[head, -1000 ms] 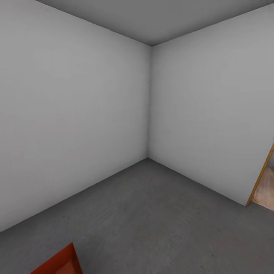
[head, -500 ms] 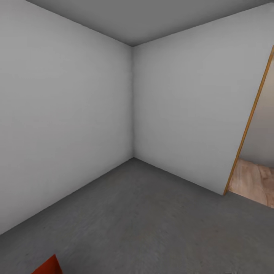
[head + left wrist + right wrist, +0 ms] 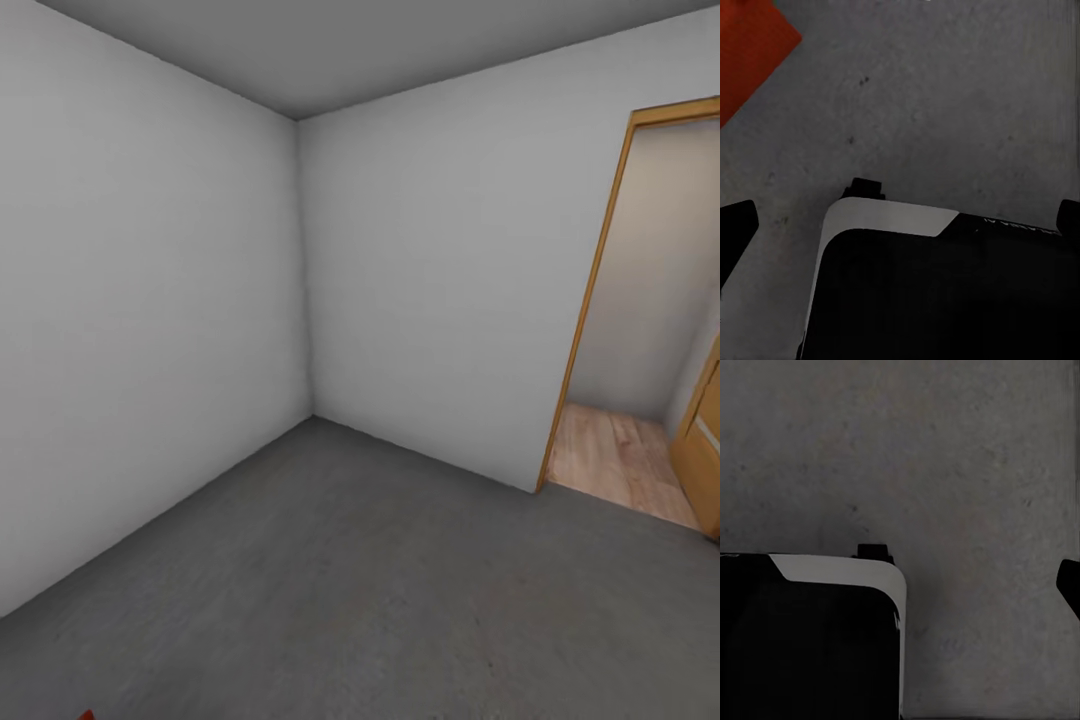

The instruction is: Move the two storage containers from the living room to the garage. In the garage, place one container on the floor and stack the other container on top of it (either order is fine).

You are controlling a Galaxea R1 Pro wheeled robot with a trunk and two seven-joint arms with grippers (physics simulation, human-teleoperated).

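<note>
While faint lettering on the robot base [image 3: 945, 292] stays unreadable, left hand [image 3: 900, 221] spread apart; right hand's state unclear

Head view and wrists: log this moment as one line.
place: garage | floor: grey concrete | storage container: on floor | doorway: open | left gripper: open, empty

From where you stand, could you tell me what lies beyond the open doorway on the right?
Through the doorway I see light wood plank flooring, a pale wall and the edge of a wooden door. The garage wall hides the rest of that room.
</note>
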